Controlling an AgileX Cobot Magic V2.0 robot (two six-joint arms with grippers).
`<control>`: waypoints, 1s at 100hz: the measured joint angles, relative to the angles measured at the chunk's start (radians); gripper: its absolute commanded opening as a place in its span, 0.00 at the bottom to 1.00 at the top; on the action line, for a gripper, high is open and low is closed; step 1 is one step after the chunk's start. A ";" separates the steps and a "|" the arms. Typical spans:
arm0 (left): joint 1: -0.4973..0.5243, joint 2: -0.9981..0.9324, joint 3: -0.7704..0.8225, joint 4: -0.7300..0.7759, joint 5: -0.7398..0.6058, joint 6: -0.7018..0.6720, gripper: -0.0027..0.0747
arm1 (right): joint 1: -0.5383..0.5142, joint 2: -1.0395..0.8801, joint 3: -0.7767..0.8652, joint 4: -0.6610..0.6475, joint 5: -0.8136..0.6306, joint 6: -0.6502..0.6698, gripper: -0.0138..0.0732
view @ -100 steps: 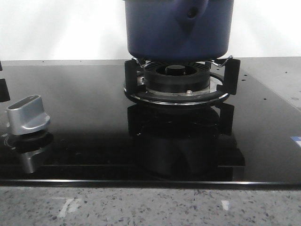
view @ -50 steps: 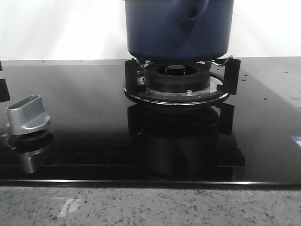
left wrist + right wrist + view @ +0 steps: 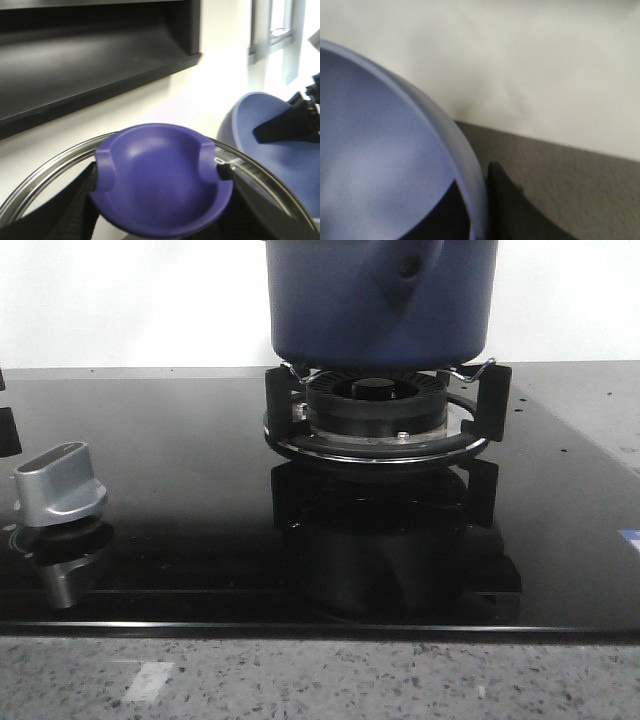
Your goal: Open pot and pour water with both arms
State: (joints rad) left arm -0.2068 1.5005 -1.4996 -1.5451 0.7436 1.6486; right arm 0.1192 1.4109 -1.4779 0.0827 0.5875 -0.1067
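- Front view: the pot (image 3: pixel 380 300) sat on the burner (image 3: pixel 376 412), its rounded bottom edge resting on the black supports, its top cut off by the frame.
- A tapered handle mount with a small round hole faced the camera on the pot's dark blue wall.
- The burner stood on a glossy black hob (image 3: pixel 180 500) that mirrored it; a silver knob (image 3: pixel 60 483) stood at the hob's left, well apart from the burner.
- A speckled grey counter (image 3: pixel 300 680) ran along the near edge of the hob. Neither arm showed in this view.
- Left wrist view: the left hand (image 3: pixel 160 200) held a lid (image 3: pixel 35 185) by its blue knob (image 3: pixel 162 180), dark fingers (image 3: pixel 75 200) pressed on either side of the knob.
- The lid's metal rim curved around the knob, and the wall showed through its clear pane. A dark shelf (image 3: pixel 90 55) hung on the wall behind.
- To one side lay a separate bowl's pale blue inside, with a dark part of the other arm (image 3: pixel 290 120) at its rim.
- Right wrist view: the separate bowl's rim (image 3: pixel 450 145) and blue inner wall filled one side, very close and blurred.
- One dark finger (image 3: pixel 515 210) of the right hand lay just outside the rim and another dark shape just inside it; I could not tell whether the hand gripped the rim.
- Grey counter and white wall lay beyond.
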 measured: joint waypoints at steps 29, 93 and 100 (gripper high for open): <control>-0.135 0.000 0.000 0.000 -0.014 0.000 0.43 | -0.310 0.000 0.016 0.010 0.391 0.064 0.08; -0.221 0.097 0.000 -0.009 -0.028 0.004 0.43 | -0.480 0.034 0.329 0.064 0.201 0.037 0.08; -0.221 0.097 0.000 -0.009 -0.028 0.004 0.43 | -0.480 0.057 0.329 0.066 0.194 0.034 0.08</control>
State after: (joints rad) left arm -0.4281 1.5973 -1.4996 -1.5539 0.7158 1.6530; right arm -0.3613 1.4683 -1.1487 0.1490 0.7819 -0.0725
